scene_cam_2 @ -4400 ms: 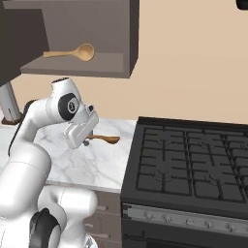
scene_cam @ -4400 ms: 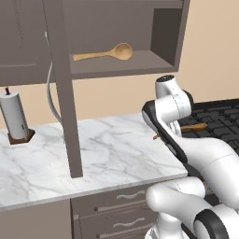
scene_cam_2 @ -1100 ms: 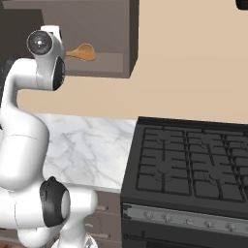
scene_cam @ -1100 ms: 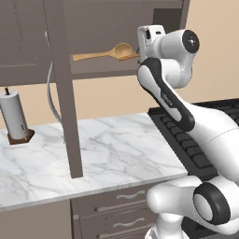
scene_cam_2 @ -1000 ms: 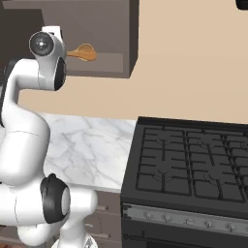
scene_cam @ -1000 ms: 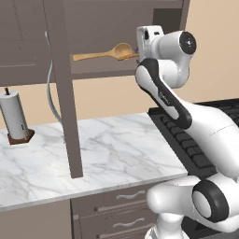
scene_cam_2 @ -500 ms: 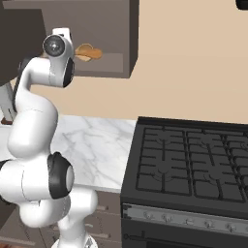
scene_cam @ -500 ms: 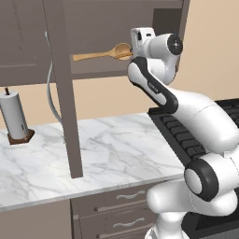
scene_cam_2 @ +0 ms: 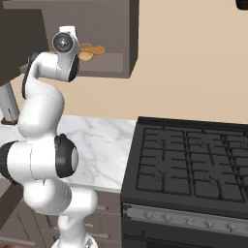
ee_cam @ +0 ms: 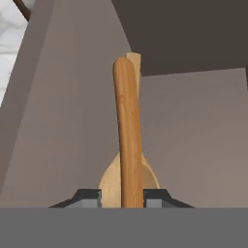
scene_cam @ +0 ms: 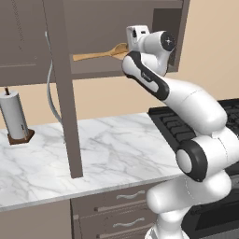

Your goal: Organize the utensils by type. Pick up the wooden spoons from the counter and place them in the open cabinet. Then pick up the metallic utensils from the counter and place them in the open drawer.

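My gripper [ee_cam: 123, 196] is shut on the handle of a wooden spoon [ee_cam: 128, 135] that points into the open cabinet [scene_cam: 93, 70]. Right beneath it another wooden spoon [ee_cam: 110, 184] lies on the cabinet shelf, its paler handle end showing behind. From the left base view the gripper [scene_cam: 128, 45] sits at the shelf's front edge, by the bowl of the lying spoon [scene_cam: 100, 53]. The right base view shows the heads of the two spoons beside the hand. The counter [scene_cam: 116, 144] lies below. The metallic utensils and the drawer are out of view.
The open cabinet door [scene_cam: 63, 88] hangs edge-on over the counter, left of the arm. A paper towel holder [scene_cam: 16, 116] stands at the counter's far left. A black stove [scene_cam_2: 193, 164] lies to the right. Shut drawer fronts [scene_cam: 116, 205] sit under the counter.
The hand has swung left and further in toward the cabinet shelf, carrying the held spoon over the one lying there. The grip has stayed the same.
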